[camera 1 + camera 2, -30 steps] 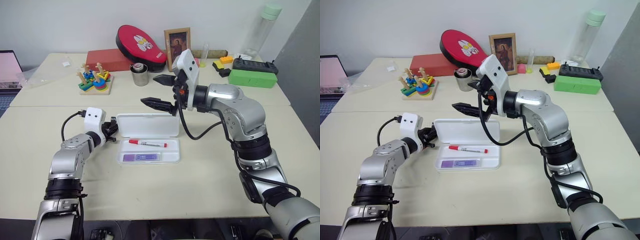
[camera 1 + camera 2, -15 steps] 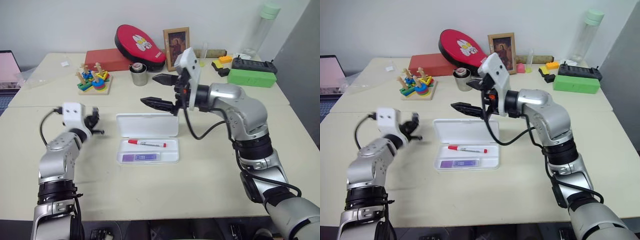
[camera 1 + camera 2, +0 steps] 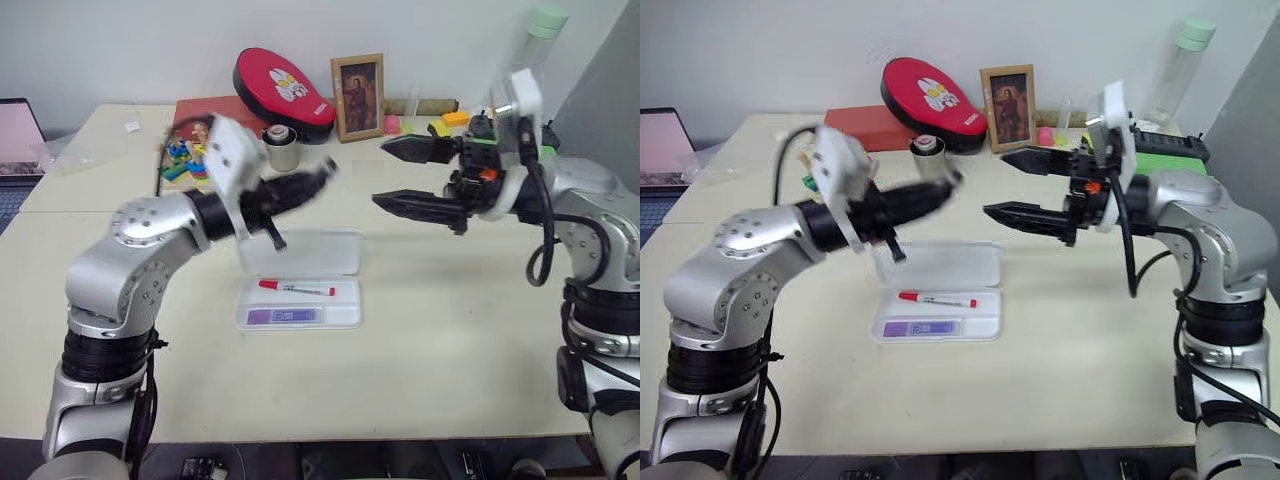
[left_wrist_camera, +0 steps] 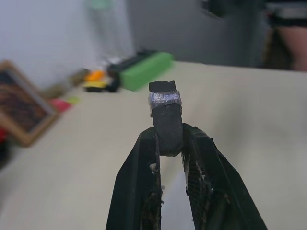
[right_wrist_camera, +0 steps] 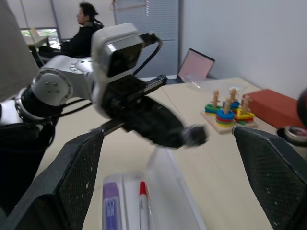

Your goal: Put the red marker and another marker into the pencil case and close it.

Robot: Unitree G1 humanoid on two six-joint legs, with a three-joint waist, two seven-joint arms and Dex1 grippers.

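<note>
A pale table [image 3: 450,330] carries an open white pencil case [image 3: 300,290] near its middle, with a stacking toy [image 3: 812,182], metal cup [image 3: 282,150], framed picture [image 3: 357,96], red pad [image 3: 282,86] and green box [image 3: 1165,160] along the rear.

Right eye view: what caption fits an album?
Only the red marker lies in the open pencil case while the shut left hand and open right hand hover above.
</note>
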